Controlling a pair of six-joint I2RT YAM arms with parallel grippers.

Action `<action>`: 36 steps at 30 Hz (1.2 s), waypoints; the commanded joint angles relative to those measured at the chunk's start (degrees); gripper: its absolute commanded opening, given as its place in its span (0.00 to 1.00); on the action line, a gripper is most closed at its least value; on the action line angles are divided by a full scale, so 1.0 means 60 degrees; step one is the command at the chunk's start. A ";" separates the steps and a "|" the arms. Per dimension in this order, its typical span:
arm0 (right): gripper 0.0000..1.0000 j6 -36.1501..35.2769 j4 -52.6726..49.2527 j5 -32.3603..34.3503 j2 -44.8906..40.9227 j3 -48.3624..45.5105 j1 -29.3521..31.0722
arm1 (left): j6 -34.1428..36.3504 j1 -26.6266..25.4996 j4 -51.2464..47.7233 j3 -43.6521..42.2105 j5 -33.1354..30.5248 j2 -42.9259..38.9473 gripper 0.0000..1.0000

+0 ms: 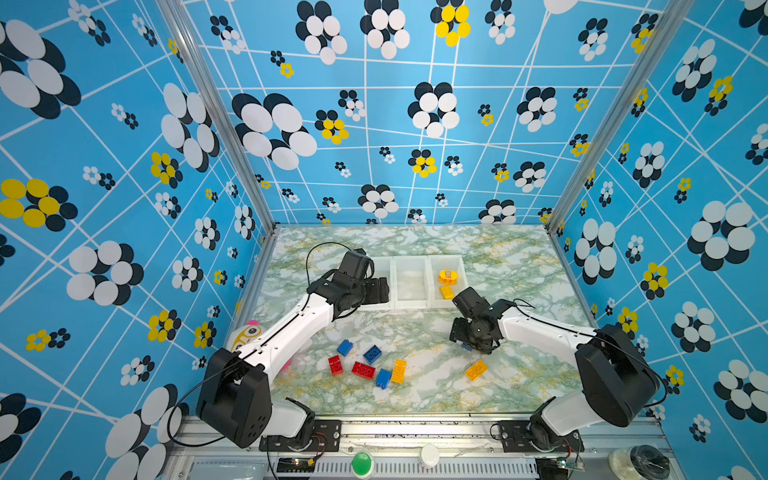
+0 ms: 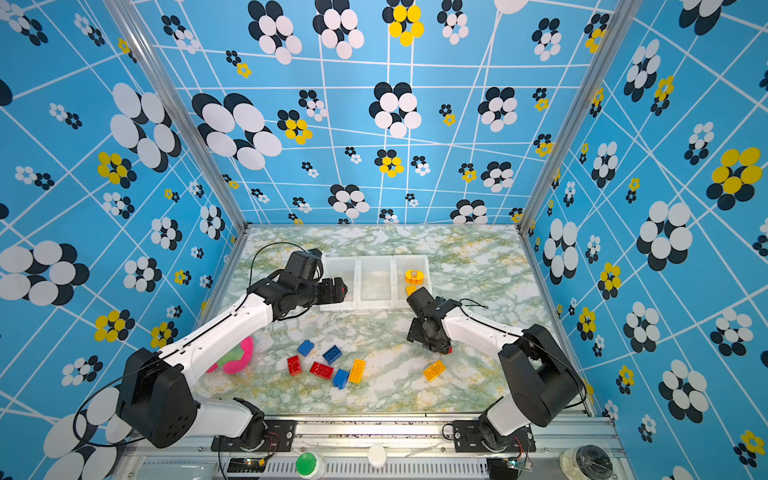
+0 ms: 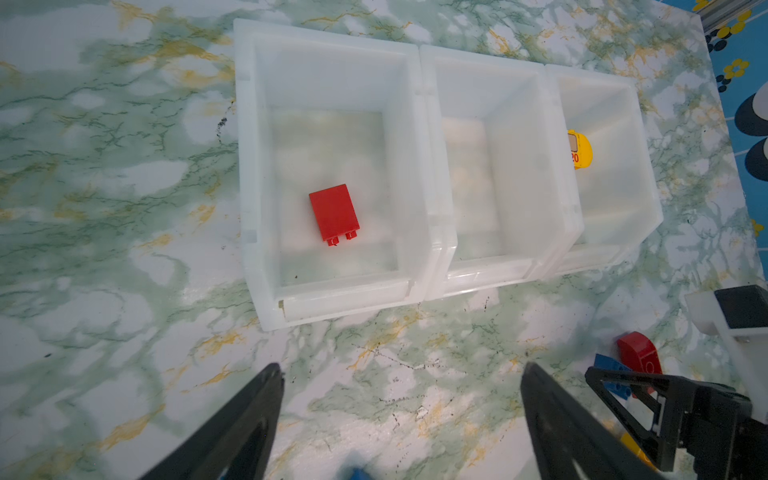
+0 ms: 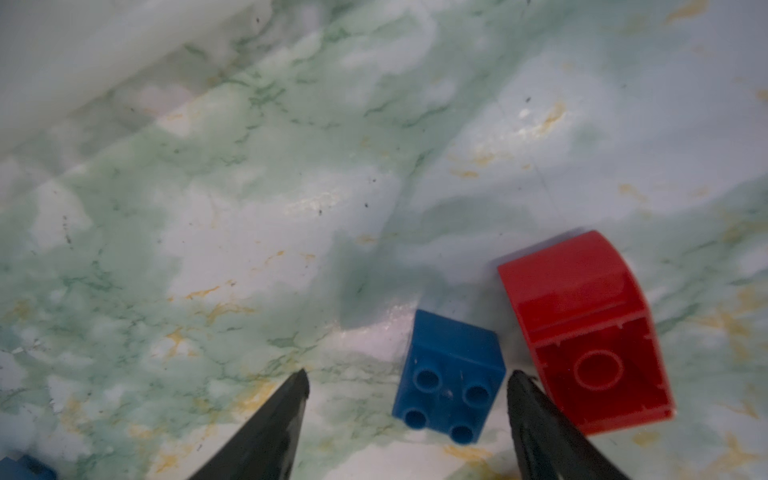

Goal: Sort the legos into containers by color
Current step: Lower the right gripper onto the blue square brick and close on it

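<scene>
Red rectangular plastic brick (image 3: 334, 212) lies in an end white translucent bin (image 3: 249, 166); my left gripper (image 3: 401, 370) hangs spread, empty. Right gripper (image 4: 407, 376) spread around small blue studded brick (image 4: 451, 378), not pinching.

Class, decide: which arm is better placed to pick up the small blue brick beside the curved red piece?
Right. The right gripper is open with the small blue brick between its fingers; the left gripper is open by the containers, farther away.
</scene>
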 commanded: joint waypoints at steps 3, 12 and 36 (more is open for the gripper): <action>0.72 0.0050 0.0101 0.0055 0.0287 -0.0062 0.0065 | -0.0111 -0.0018 0.0027 -0.0156 0.0103 -0.0202 0.91; 0.57 -0.0024 -0.0004 0.0122 0.0806 0.0180 0.0058 | -0.0132 -0.0011 0.0028 -0.0319 0.0106 -0.0325 0.92; 0.29 -0.0499 -0.0932 0.0545 0.0265 0.1452 0.0470 | -0.0347 0.0238 -0.0041 -0.1254 0.0196 -0.1357 0.93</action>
